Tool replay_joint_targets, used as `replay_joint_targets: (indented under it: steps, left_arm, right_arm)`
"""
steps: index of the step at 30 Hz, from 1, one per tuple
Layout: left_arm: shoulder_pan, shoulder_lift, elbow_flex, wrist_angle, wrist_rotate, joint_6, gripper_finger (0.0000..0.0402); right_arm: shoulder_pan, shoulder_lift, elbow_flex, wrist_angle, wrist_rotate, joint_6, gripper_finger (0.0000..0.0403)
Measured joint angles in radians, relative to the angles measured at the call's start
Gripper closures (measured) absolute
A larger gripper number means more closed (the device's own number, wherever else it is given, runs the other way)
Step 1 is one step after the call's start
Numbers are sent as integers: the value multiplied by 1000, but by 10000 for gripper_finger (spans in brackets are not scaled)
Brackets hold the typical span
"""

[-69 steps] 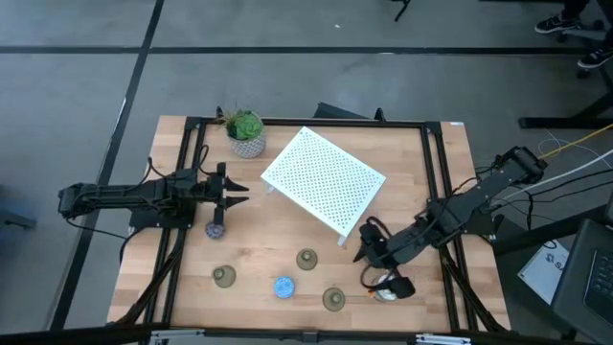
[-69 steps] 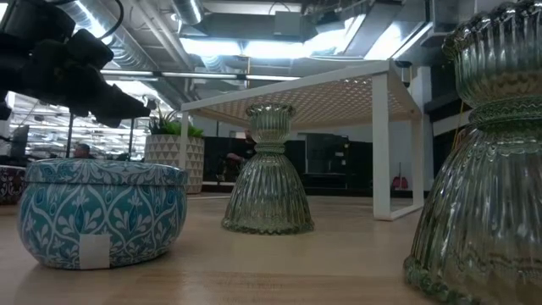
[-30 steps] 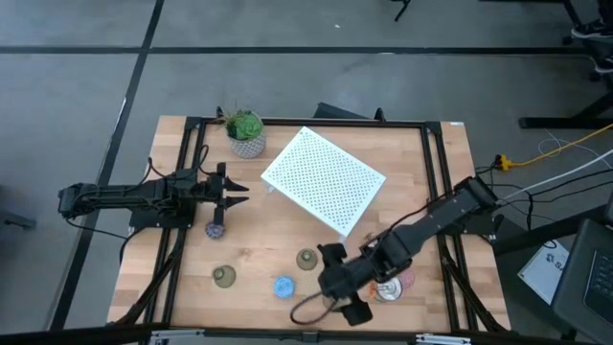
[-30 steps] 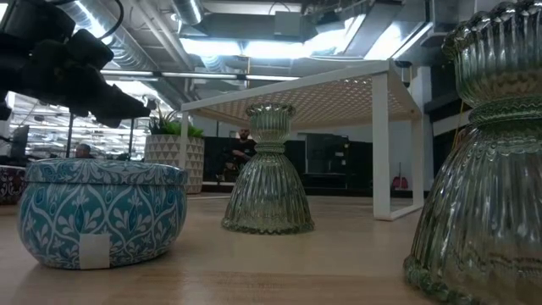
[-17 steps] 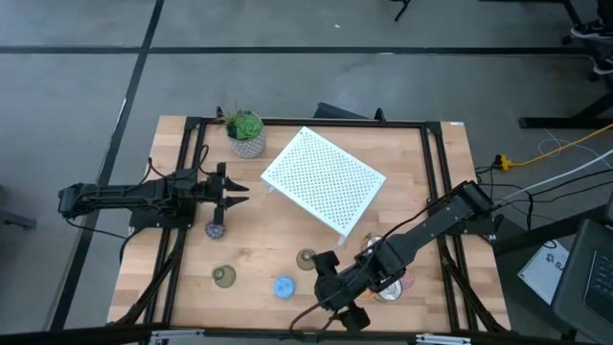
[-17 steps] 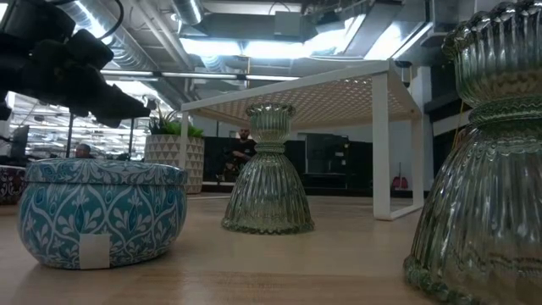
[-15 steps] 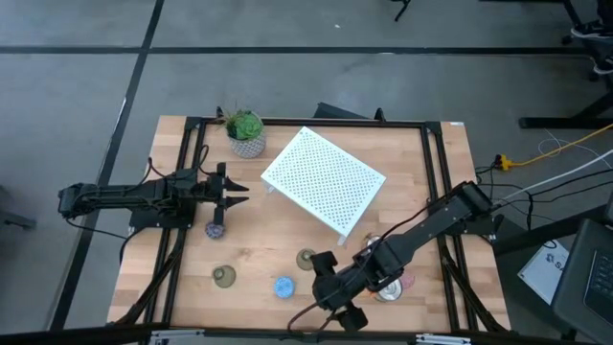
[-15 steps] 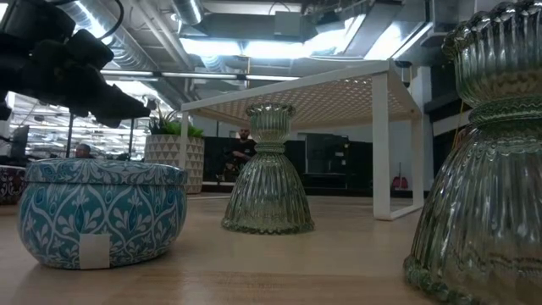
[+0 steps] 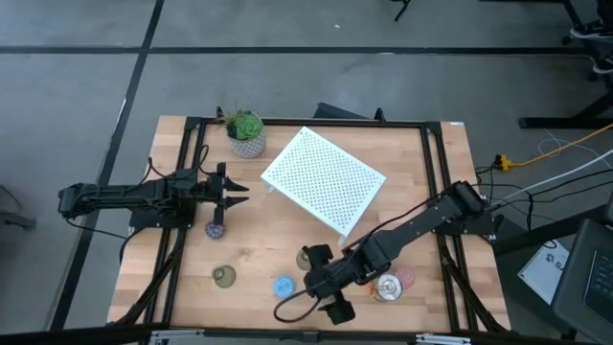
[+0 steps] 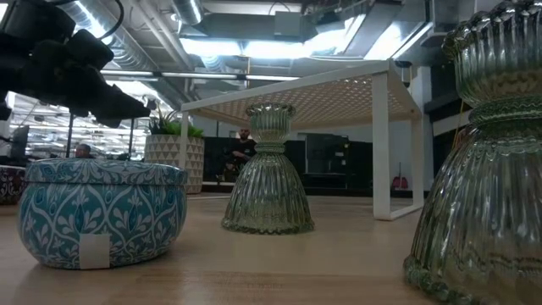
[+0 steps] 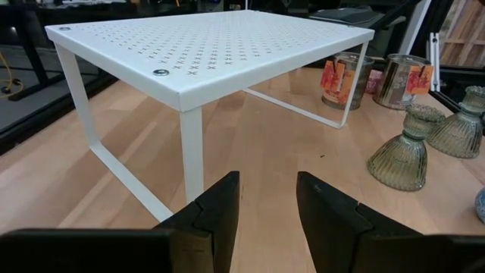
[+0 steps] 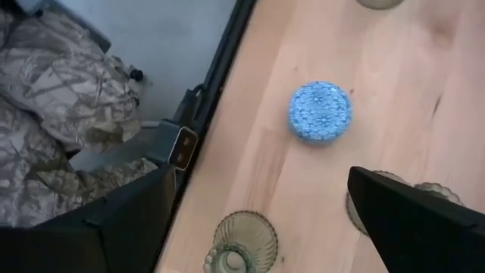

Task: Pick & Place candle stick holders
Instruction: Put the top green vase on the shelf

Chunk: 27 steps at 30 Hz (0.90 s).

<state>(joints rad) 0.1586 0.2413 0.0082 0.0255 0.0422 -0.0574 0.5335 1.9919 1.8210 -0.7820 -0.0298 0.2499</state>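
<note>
Nothing placed yet, I judge: every holder I can see sits loose on the wood table. Right gripper hangs spread wide and empty above the front row, over the ribbed olive glass bell holder, near the blue patterned tin. Left gripper waits at the table's left, partly parted, gripping nothing, facing the white perforated metal stand.

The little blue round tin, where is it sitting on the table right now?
In the high view the blue tin sits near the table's front edge, between an olive-green holder to its left and the right pincer hovering just to its right.
</note>
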Motion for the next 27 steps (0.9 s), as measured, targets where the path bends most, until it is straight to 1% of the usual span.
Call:
replay_joint_targets:
  steps: [7,12,19,23,27]
  left_arm:
    - [0,0,0,0,0,0,274]
    - [0,0,0,0,0,0,274]
    - [0,0,0,0,0,0,274]
    - [0,0,0,0,0,0,274]
    - [0,0,0,0,0,0,274]
  right_arm:
    - [-35,0,-23,1,7,5,8]
    - [-48,0,-54,10,52,5,8]
    - [-69,0,-135,119,59,-25,8]
    - [-72,0,-175,131,139,-49,8]
    - [-72,0,-198,129,154,-88,8]
